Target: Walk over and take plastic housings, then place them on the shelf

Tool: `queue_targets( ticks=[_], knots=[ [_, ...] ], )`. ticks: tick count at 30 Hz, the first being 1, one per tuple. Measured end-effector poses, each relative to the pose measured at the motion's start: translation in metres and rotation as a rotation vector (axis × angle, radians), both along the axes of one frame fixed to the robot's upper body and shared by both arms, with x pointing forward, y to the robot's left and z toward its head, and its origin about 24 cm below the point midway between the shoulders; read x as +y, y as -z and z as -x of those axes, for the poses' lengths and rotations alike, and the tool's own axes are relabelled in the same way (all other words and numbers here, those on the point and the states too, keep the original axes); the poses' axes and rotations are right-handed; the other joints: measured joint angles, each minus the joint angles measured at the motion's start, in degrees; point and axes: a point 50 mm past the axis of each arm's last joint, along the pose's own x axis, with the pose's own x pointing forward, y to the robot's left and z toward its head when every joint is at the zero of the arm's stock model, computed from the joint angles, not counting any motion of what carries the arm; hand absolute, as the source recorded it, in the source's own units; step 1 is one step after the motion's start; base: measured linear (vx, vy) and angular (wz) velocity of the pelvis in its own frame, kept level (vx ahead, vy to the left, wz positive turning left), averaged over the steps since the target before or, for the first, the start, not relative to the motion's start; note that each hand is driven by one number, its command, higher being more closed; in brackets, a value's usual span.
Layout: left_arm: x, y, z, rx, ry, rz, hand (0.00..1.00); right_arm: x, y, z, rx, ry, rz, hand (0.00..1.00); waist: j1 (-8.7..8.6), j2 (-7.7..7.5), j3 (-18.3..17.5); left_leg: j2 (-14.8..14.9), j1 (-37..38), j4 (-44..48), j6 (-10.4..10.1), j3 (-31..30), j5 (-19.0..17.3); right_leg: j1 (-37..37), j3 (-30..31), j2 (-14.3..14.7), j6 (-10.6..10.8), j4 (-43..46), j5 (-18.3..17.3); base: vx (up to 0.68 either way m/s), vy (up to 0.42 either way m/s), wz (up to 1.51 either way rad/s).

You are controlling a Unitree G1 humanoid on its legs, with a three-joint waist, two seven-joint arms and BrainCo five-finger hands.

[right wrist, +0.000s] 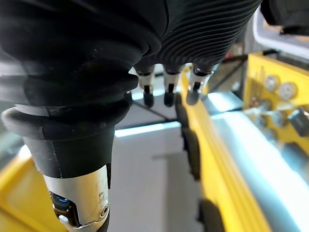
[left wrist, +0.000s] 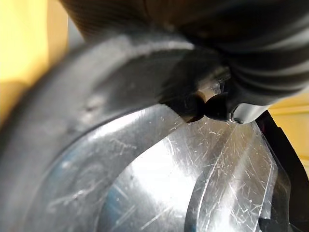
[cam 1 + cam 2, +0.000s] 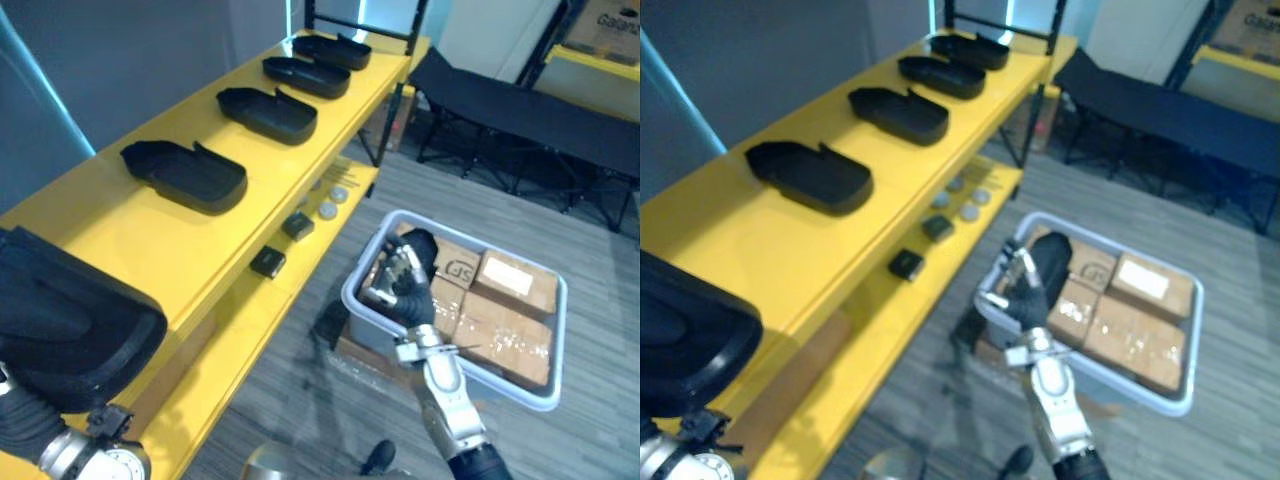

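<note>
The left hand (image 3: 22, 422) is reaching in from the lower left beneath a black plastic housing (image 3: 70, 330). The housing is lying over the hand and hiding its grip, so I cannot tell whether it is clasping the part or only bearing it from below. The carried housing is hovering at the near end of the yellow shelf (image 3: 120, 240), about level with the top board; whether it is touching the board cannot be told. It is probably being held there because the bare stretch of board is the next free place in the row.

Further along the board, four housings are lying hollow side up in a line with gaps between them: the first shelved housing (image 3: 185, 175), the second shelved housing (image 3: 268, 110), the third shelved housing (image 3: 305, 75) and the fourth shelved housing (image 3: 332, 48).

The right hand (image 3: 405, 278) is hanging with its fingers (image 1: 168, 92) loosely relaxed, holding nothing. It is above a grey bin (image 3: 556, 345) of cardboard boxes (image 3: 510, 285) on the floor beside the shelf, likely keeping clear of the left arm's work.
</note>
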Motion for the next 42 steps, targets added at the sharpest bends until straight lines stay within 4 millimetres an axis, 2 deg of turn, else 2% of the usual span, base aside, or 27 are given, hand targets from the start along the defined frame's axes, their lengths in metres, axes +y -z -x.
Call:
queue_targets(
  ticks=[4,6,8,10,11,15,18,19,20,21,22,23,24,26,28,32,39,42],
  knots=[
    [-0.001,-0.001,-0.002,-0.003,0.015,-0.002,1.0,-0.002,0.007,0.0,0.025,-0.008,0.04,0.0,0.12,0.15,0.0,0.4,0.2,0.1,0.0,-0.1,0.0,0.1,0.0,0.0,0.2,0.3,-0.5,0.04,0.005,0.02],
    [-0.001,-0.001,-0.004,-0.011,0.018,0.0,1.0,-0.007,0.013,0.001,0.046,-0.017,0.069,0.0,0.01,0.45,0.2,0.8,0.4,0.3,0.0,-0.8,0.0,0.0,-0.5,-0.2,0.3,2.7,-2.2,0.03,-0.003,0.24],
    [0.0,0.002,-0.005,-0.011,0.029,0.023,1.0,-0.012,0.017,0.001,0.062,-0.022,0.087,0.0,-0.44,1.24,0.7,1.6,0.4,1.5,0.2,-3.0,-0.1,-0.1,-1.9,-0.7,0.3,8.7,-6.8,0.04,-0.03,0.6],
    [0.002,0.011,-0.005,0.008,0.041,0.066,1.0,-0.015,0.017,0.001,0.063,-0.015,0.086,0.0,-0.37,1.27,0.7,2.1,0.2,3.1,0.2,-3.3,-0.1,0.1,-3.2,-1.6,0.1,14.1,-10.8,0.04,-0.076,0.87],
    [0.003,0.018,-0.005,0.022,0.057,0.107,1.0,-0.018,0.018,0.002,0.066,0.001,0.085,0.0,-0.21,1.27,0.7,2.3,0.0,3.8,0.3,-3.3,-0.1,1.4,-4.9,-1.7,0.8,15.2,-12.5,0.04,-0.098,0.99],
    [0.001,0.032,0.0,0.064,0.119,0.176,1.0,-0.032,0.021,0.008,0.082,0.057,0.095,0.0,0.21,1.47,0.8,3.4,-0.9,2.7,0.0,-4.6,0.0,2.8,-9.3,-1.7,1.5,15.6,-14.8,0.0,-0.082,0.74],
    [0.0,0.034,0.005,0.092,0.14,0.169,1.0,-0.035,0.022,0.01,0.09,0.068,0.105,0.0,0.44,2.63,1.4,3.1,-1.0,1.9,-0.9,-4.5,0.8,1.8,-9.0,-2.9,1.4,18.5,-16.2,-0.01,-0.015,0.22],
    [-0.002,0.032,0.004,0.077,0.157,0.159,1.0,-0.036,0.023,0.011,0.094,0.07,0.104,0.0,0.09,2.97,1.6,2.6,-1.0,2.0,-1.0,-4.7,0.8,1.6,-8.8,-3.5,2.2,20.3,-16.9,-0.01,0.013,0.12],
    [-0.003,0.031,0.002,0.066,0.171,0.151,1.0,-0.037,0.024,0.013,0.097,0.073,0.104,0.0,-0.31,3.04,1.7,2.3,-1.0,2.0,-1.2,-4.9,0.9,1.3,-7.3,-3.7,2.9,21.4,-17.3,0.0,0.022,0.53],
    [-0.007,0.027,-0.004,0.049,0.223,0.127,1.0,-0.04,0.026,0.019,0.107,0.088,0.101,0.0,-1.51,2.86,1.6,0.9,-2.0,2.0,-1.8,-7.0,1.3,-0.1,2.3,-3.5,3.6,24.0,-18.6,0.03,0.078,0.98],
    [-0.013,0.021,-0.017,0.016,0.306,0.094,1.0,-0.047,0.027,0.023,0.114,0.117,0.109,0.0,-3.1,2.12,1.3,-0.6,-3.1,1.8,-2.2,-9.4,2.0,-0.8,9.2,-3.6,4.0,24.3,-18.9,0.02,0.091,1.08],
    [-0.016,0.016,-0.023,-0.007,0.346,0.073,1.0,-0.05,0.027,0.024,0.113,0.137,0.114,0.0,-3.77,1.91,1.4,-1.0,-3.8,1.8,-2.1,-10.1,2.3,-1.2,11.1,-3.6,4.0,24.3,-18.9,0.01,0.085,0.91],
    [-0.02,0.008,-0.033,-0.039,0.414,0.027,1.0,-0.055,0.024,0.025,0.102,0.168,0.121,0.0,-3.92,1.96,1.3,-1.6,-5.5,1.7,-2.2,-11.5,2.9,-2.3,13.0,-3.6,3.8,24.1,-19.2,-0.04,0.025,0.67],
    [-0.024,-0.007,-0.049,-0.093,0.493,-0.041,1.0,-0.062,0.019,0.023,0.067,0.209,0.14,0.0,-4.5,1.39,1.9,-2.7,-8.4,1.5,-2.6,-12.7,4.2,-3.5,12.9,-4.1,4.4,22.9,-20.2,-0.05,-0.021,0.54],
    [-0.027,-0.019,-0.06,-0.15,0.512,-0.082,1.0,-0.068,0.005,0.013,-0.005,0.227,0.183,0.0,-4.98,1.97,4.7,-2.9,-9.5,2.6,-3.0,-12.4,5.1,-3.7,12.7,-4.2,4.8,22.6,-20.1,-0.09,-0.029,0.19],
    [-0.031,-0.031,-0.066,-0.209,0.502,-0.114,1.0,-0.075,-0.025,-0.005,-0.154,0.27,0.206,0.0,-5.15,2.23,7.6,-2.7,-10.4,3.6,-3.3,-11.2,5.4,-6.2,14.3,-4.2,4.6,24.5,-20.0,-0.09,0.0,-0.12],
    [-0.03,-0.032,-0.065,-0.224,0.461,-0.109,1.0,-0.076,-0.04,-0.005,-0.234,0.295,0.195,0.0,-5.43,1.72,9.8,-2.5,-11.9,3.6,-3.4,-9.4,5.5,-8.6,16.0,-4.1,4.1,24.7,-19.9,-0.05,0.015,-0.13],
    [-0.032,-0.038,-0.068,-0.229,0.429,-0.164,1.0,-0.079,-0.05,-0.004,-0.288,0.313,0.181,0.0,-5.46,1.75,11.1,-2.6,-12.4,3.9,-3.3,-9.1,5.5,-8.7,16.0,-4.2,4.1,23.9,-19.3,0.0,0.013,0.0]
  ],
)
